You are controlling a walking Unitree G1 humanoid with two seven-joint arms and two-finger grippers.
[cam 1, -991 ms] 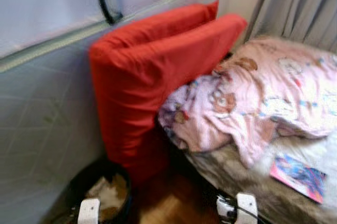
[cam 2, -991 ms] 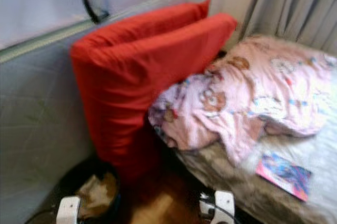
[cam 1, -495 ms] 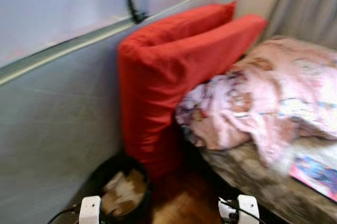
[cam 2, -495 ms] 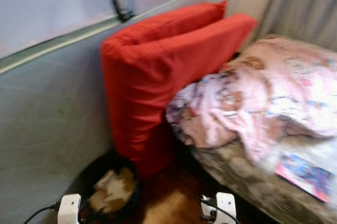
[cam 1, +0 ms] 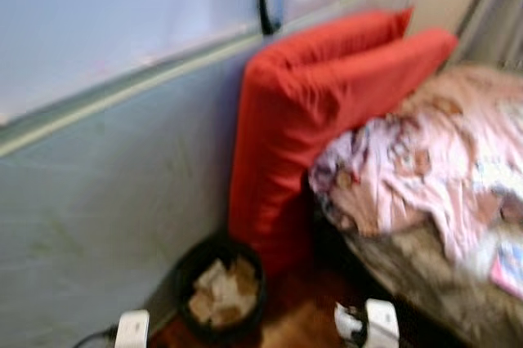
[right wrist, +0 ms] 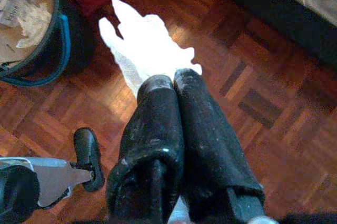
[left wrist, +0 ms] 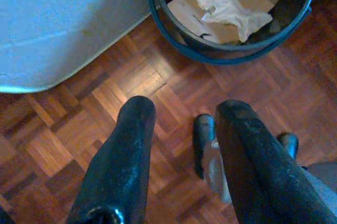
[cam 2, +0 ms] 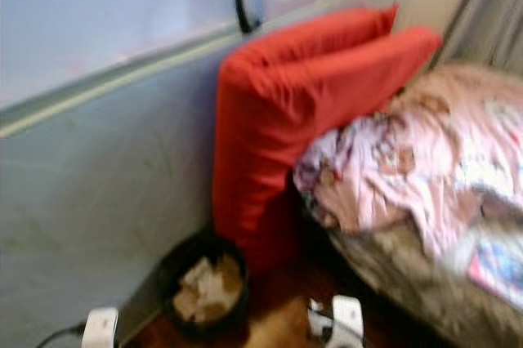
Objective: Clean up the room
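A black waste bin [cam 1: 222,299] holding cardboard and crumpled paper stands on the wood floor at the foot of the red cushions, low in the eye views. My right gripper [right wrist: 174,79] is shut on a white tissue [right wrist: 142,45], hanging over the parquet with the bin's blue-trimmed rim [right wrist: 58,45] a short way off. My left gripper [left wrist: 184,111] is open and holds nothing; it hangs above the floor close to the bin [left wrist: 231,50]. Both white wrists [cam 1: 377,323] peek in at the lower edge of the eye views.
Two red cushions [cam 1: 319,119] lean against a grey upright mattress [cam 1: 98,185] on the left. On the right is a bed with a rumpled pink blanket [cam 1: 425,176] and a colourful booklet [cam 1: 508,266]. Parquet floor [left wrist: 79,129] lies between bin and bed.
The view has swung left, so the cushions and bed sit further right and the bin is nearer the middle. The things themselves have not moved.
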